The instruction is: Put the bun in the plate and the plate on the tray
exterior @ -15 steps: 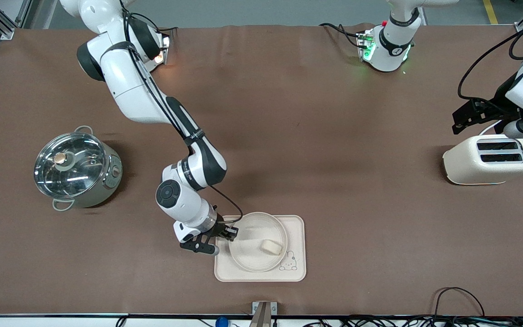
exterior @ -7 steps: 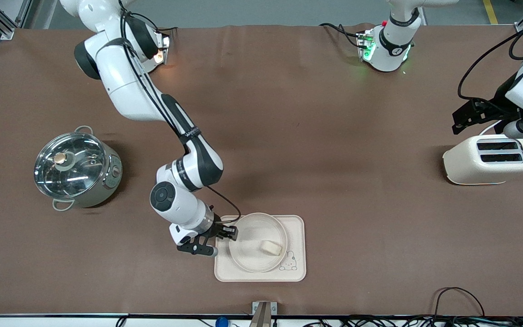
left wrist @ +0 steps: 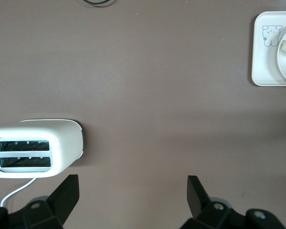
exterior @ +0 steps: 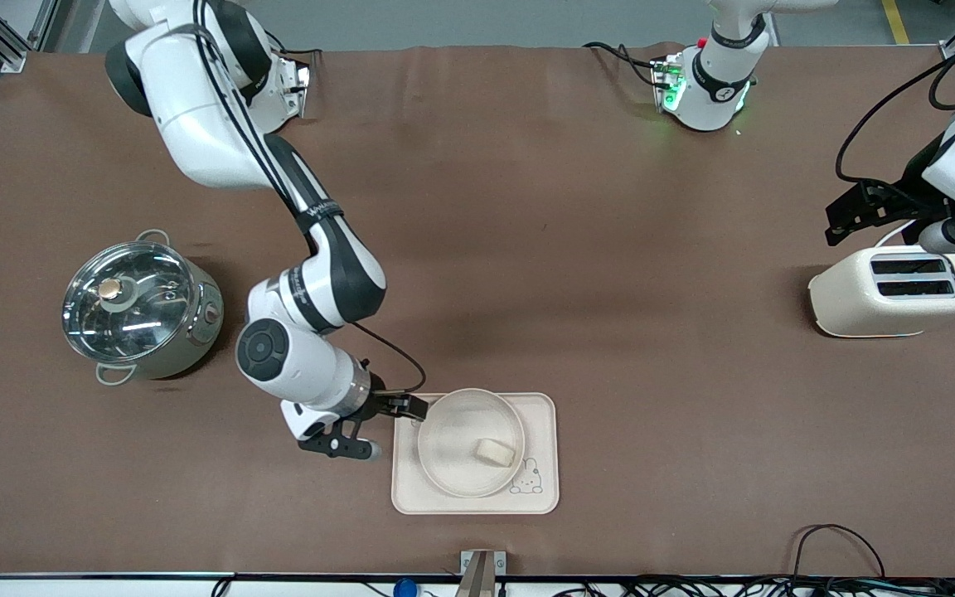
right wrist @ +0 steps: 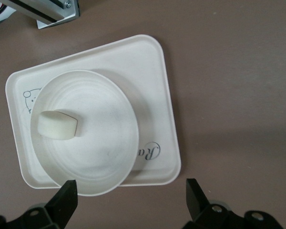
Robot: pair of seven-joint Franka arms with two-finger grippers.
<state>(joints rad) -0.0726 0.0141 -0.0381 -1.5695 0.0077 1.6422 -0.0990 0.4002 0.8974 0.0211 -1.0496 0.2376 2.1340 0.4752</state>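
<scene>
The tray (exterior: 540, 414) lies close to the front camera, in the middle of the table (exterior: 593, 249). The plate (exterior: 444, 464) sits on the tray, and the bun (exterior: 495, 452) lies in the plate, on the part nearest the rabbit drawing. So both parts of the job look done.

The right tool (exterior: 385, 428) is already well above the table and rising, over the tray's edge at the right arm's end. Its two fingers are wide apart and hold nothing. In the right wrist view the fingers (right wrist: 66, 198) stand on either side of the plate's rim, with a gap between.

What could go wrong: the tool is well above the rim now. If it comes back down toward the plate, a finger could bump the rim and push the plate off the tray or tip it, and the bun could roll out. Going straight up and away looks safest.

Farther off, a steel pot (exterior: 142, 308) with a glass lid stands at the right arm's end. The arm's elbow is close to it and could knock it when it pulls away.

A toaster (exterior: 896, 290) stands at the left arm's end. The left tool (left wrist: 133, 202) waits above the table next to it, wide open and empty. Nothing sits between the tray and the pot or toaster
</scene>
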